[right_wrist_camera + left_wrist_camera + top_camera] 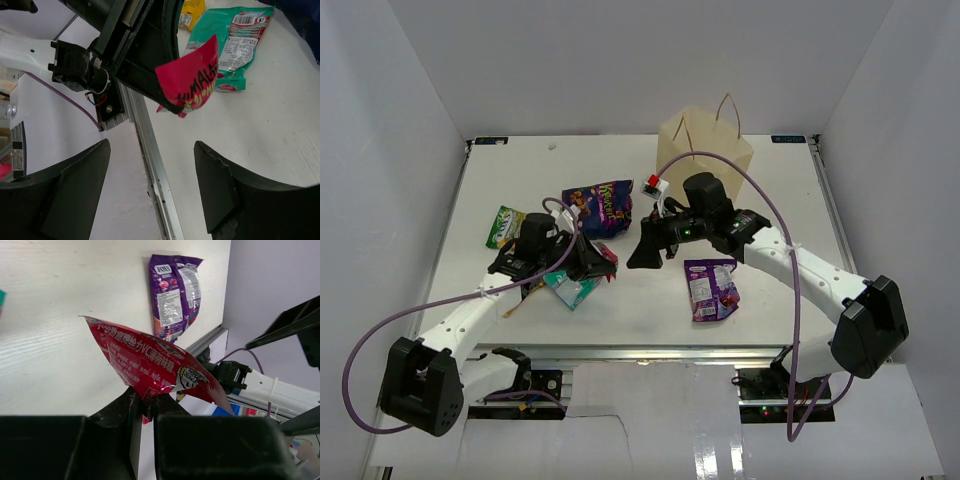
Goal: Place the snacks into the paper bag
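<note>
My left gripper (594,263) (146,403) is shut on the bottom edge of a red snack packet (609,257) (150,362) (192,82) and holds it clear of the table. My right gripper (644,252) (152,185) stands open a short way to its right, facing the red packet, with nothing between its fingers. A teal packet (570,290) (235,45) lies under the left gripper. A green-yellow packet (505,225) lies at the left. One purple packet (600,205) lies behind, another (712,288) (175,292) under the right arm. The paper bag (705,150) stands upright at the back.
White walls close in the table (770,200) on three sides. An aluminium rail (155,170) runs along the table's near edge. Purple cables (770,200) loop from both arms, the right one arching in front of the bag.
</note>
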`<state>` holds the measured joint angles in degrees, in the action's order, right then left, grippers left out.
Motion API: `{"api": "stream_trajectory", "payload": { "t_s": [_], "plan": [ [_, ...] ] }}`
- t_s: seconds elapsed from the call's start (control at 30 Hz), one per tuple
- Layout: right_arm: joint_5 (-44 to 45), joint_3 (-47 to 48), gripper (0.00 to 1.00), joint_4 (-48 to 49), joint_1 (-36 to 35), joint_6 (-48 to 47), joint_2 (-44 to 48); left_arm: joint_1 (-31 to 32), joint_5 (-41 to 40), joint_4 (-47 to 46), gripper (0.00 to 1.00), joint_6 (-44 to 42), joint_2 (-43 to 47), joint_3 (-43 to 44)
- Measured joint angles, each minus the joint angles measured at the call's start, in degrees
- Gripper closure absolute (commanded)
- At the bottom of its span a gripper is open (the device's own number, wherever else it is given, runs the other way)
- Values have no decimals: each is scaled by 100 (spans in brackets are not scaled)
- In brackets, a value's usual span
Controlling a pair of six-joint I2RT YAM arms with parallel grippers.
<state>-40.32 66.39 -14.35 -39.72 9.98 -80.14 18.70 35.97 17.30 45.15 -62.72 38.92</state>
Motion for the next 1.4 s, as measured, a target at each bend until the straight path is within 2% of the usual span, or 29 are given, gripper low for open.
{"api": "stream_trajectory", "payload": {
  "t_s": [0.2,0.53,0.63,0.73,0.77,0.97,1.03,1.07,1.23,1.27,1.4],
  "plan": [
    [498,15,28,341,-345,442,-302,520,-118,-533,90,343,-201,2],
    [1123,107,34,551,-476,474,-669,866,-216,-758,88,527,-299,20],
    [1198,136,40,553,-483,457,-756,881,-245,-807,87,553,-299,20],
    [1215,136,50,555,-501,446,-769,883,-258,-841,85,575,-299,20],
    [1213,136,59,562,-505,442,-769,883,-258,-844,84,579,-299,20],
    [1270,136,83,603,-514,321,-782,892,-236,-855,79,597,-297,20],
    [1261,136,92,605,-503,286,-800,892,-232,-857,76,597,-295,20],
    [1246,136,92,616,-503,269,-809,892,-227,-855,74,597,-293,20],
    [935,168,92,640,-378,72,-822,892,-201,-828,52,562,-173,15],
    [822,192,92,640,-326,2,-835,892,-199,-826,45,549,-111,13],
    [247,297,92,638,-33,-310,-868,892,-208,-702,34,404,254,13]
  ]
}}
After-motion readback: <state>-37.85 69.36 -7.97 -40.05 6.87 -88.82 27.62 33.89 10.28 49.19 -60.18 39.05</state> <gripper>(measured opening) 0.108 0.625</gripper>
